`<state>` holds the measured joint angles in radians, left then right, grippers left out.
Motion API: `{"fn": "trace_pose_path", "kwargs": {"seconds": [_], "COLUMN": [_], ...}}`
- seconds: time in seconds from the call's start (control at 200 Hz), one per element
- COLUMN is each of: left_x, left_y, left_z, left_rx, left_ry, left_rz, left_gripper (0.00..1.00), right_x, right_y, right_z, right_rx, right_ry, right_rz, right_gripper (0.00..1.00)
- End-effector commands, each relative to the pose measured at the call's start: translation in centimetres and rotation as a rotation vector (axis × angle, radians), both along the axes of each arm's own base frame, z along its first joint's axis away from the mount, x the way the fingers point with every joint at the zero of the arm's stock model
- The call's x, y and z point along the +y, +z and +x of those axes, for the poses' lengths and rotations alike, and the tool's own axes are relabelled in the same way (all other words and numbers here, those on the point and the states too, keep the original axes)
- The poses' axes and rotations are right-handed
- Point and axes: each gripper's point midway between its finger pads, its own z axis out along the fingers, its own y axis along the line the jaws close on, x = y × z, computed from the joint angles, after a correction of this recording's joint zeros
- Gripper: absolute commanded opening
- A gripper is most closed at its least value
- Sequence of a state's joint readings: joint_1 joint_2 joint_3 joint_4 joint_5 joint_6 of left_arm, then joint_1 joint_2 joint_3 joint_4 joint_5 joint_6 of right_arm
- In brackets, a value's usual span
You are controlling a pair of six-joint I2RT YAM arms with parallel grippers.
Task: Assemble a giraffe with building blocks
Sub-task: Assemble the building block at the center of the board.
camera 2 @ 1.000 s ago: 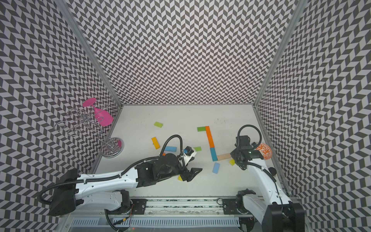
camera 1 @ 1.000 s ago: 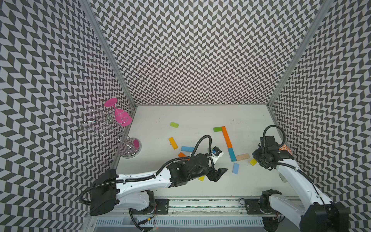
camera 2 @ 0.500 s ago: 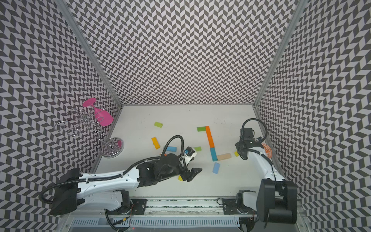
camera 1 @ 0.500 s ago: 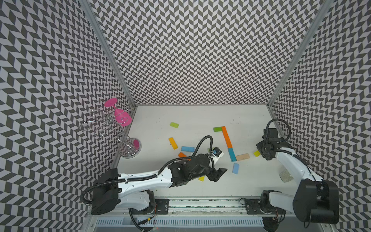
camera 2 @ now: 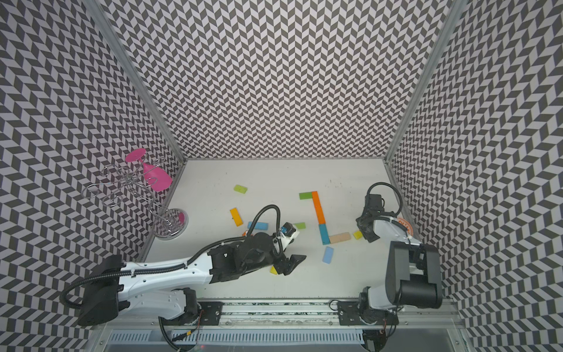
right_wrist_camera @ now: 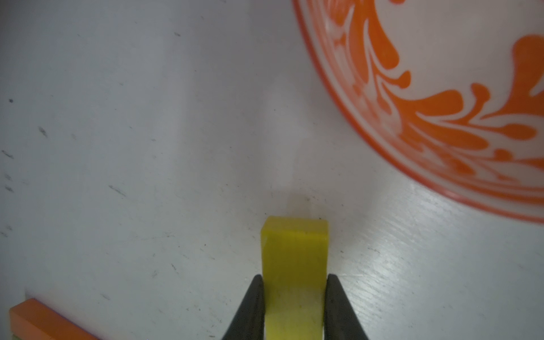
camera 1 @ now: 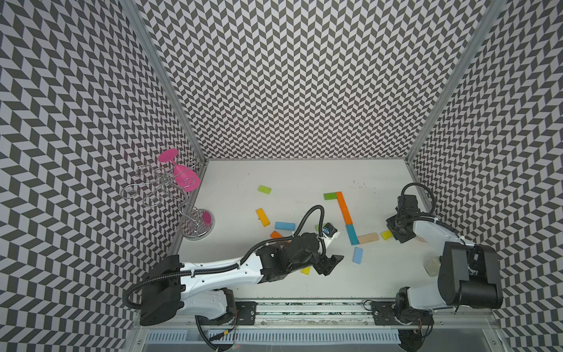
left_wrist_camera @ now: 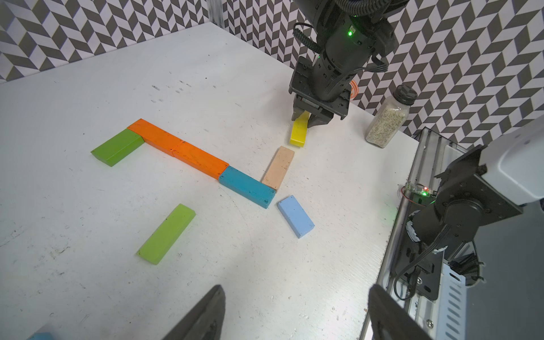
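A flat figure lies on the white table point(camera 1: 304, 176): a green block point(camera 1: 330, 196), an orange strip point(camera 1: 344, 208), a teal block point(camera 1: 352, 234) and a tan block point(camera 1: 368, 238) branching right. Just past the tan block's end is a yellow block point(camera 1: 386, 234) point(left_wrist_camera: 299, 132), tilted with its low end on the table. My right gripper point(right_wrist_camera: 294, 282) point(left_wrist_camera: 306, 119) is shut on its raised end point(right_wrist_camera: 294, 259). A light blue block point(camera 1: 357, 255) lies loose nearer the front. My left gripper point(camera 1: 330, 265) point(left_wrist_camera: 297, 290) hangs open above bare table, holding nothing.
Loose blocks lie left of the figure: lime point(camera 1: 264, 189), amber point(camera 1: 263, 217), blue point(camera 1: 285, 225), orange point(camera 1: 275, 234), and a small yellow one point(camera 1: 305, 270) under my left wrist. An orange-patterned bowl point(right_wrist_camera: 441, 103) and a spice jar point(left_wrist_camera: 387, 120) stand by the right wall. A wire glass rack point(camera 1: 170, 189) stands far left.
My right gripper has carried the yellow block a little away from the front edge, up beside the tan block's end, and the right arm has folded back. The left arm has hardly moved.
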<state>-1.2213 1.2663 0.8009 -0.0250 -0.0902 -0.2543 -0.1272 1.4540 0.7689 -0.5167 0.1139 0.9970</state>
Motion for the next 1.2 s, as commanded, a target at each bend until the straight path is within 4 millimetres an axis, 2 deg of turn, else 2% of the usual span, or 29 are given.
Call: {"fn": "trace_pose_path", "kwargs": {"seconds": [0.0, 0.165, 0.346, 0.581, 0.766, 1.037, 1.197], "left_x": [-0.4, -0.5, -0.3, -0.3, -0.3, -0.1, -0.1], "left_y": [0.9, 1.2, 1.3, 1.2, 1.2, 1.2, 1.3], "left_z": [0.6, 0.7, 1.0, 1.1, 1.2, 1.2, 1.2], "left_rx": [-0.015, -0.020, -0.027, -0.030, -0.032, -0.028, -0.031], "left_ry": [0.013, 0.013, 0.022, 0.025, 0.027, 0.031, 0.030], "left_rz": [-0.003, -0.004, 0.003, 0.011, 0.015, 0.015, 0.017], "left_gripper": [0.77, 0.77, 0.77, 0.77, 0.77, 0.77, 0.77], "right_x": [-0.4, -0.3, -0.2, 0.1, 0.2, 0.3, 0.6], "right_y": [-0.2, -1.0, -2.0, -2.6, -3.1, -2.2, -2.4], "right_z": [0.7, 0.6, 0.2, 0.1, -0.2, -0.1, -0.5], "right_rx": [-0.027, -0.002, 0.029, 0.042, 0.058, 0.031, 0.028], "right_ry": [-0.034, -0.034, -0.031, -0.032, -0.038, -0.063, -0.074], "right_rz": [0.011, 0.032, 0.044, 0.062, 0.076, 0.090, 0.103], "right_gripper": [0.36, 0.46, 0.48, 0.41, 0.38, 0.33, 0.32]}}
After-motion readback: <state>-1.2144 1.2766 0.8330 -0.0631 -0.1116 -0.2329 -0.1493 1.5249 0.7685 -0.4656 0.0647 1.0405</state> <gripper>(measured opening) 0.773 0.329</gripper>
